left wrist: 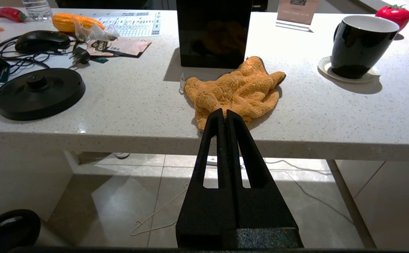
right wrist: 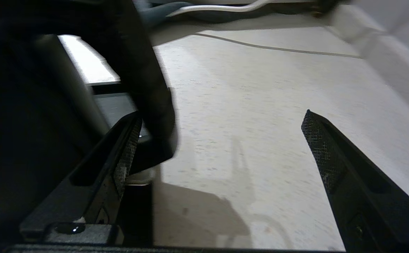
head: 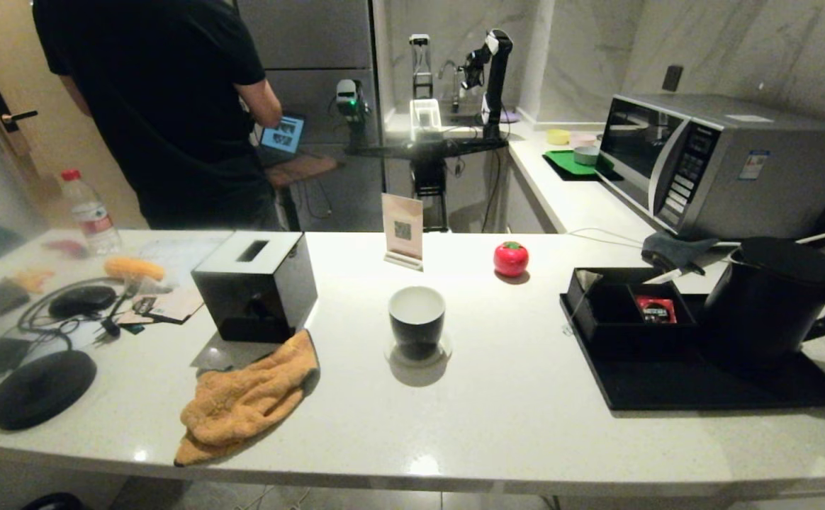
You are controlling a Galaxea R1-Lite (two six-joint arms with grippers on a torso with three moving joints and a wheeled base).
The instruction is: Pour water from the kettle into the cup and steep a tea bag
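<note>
Kettle (right wrist: pixel 32 116) handle (right wrist: pixel 148 91) sits ahead of right gripper's (right wrist: pixel 218 147) left finger.

Dim room, light from overhead: glare spots on the speckled white countertop (head: pixel 497 425), short shadow under the black cup w/ white inside (head: pixel 417 316). Head view bends at edges, left side hazy. Right wrist view motion-blurred, esp. the matte black kettle (right wrist: pixel 32 105).
</note>
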